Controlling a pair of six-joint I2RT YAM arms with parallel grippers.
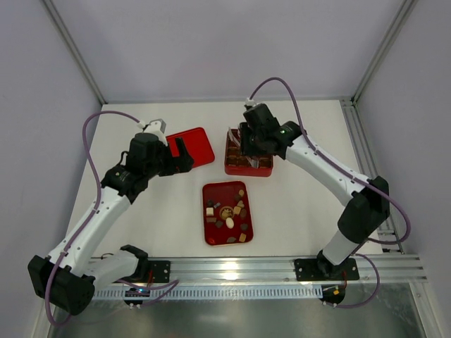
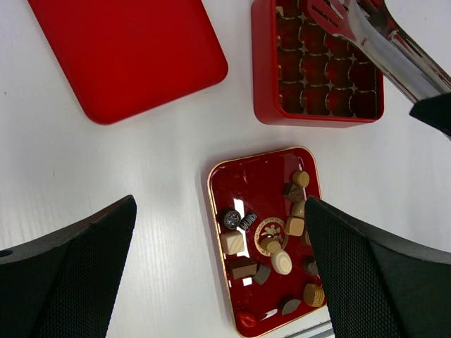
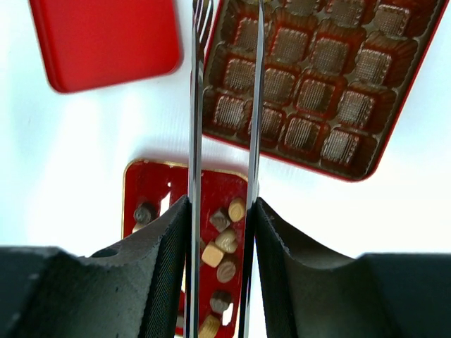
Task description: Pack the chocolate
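Several small chocolates [image 1: 227, 211], dark brown, tan and cream, lie loose in the flat red tray [image 1: 215, 191] at mid-table. They also show in the left wrist view as chocolates [image 2: 282, 262] and in the right wrist view as chocolates [image 3: 225, 239]. My right gripper [image 1: 246, 141] is shut on metal tongs [image 3: 194, 105]. The blades stand slightly apart and reach over the red compartment box [image 1: 248, 163]; I see nothing between their tips. My left gripper [image 1: 182, 156] hangs open above the table, left of the box, looking down on the tray [image 2: 246, 176].
A flat red lid [image 1: 192, 146] lies at the back left, beside the box [image 2: 317, 77]. The tongs [image 2: 380, 42] cross the box's left side. A metal rail runs along the near table edge.
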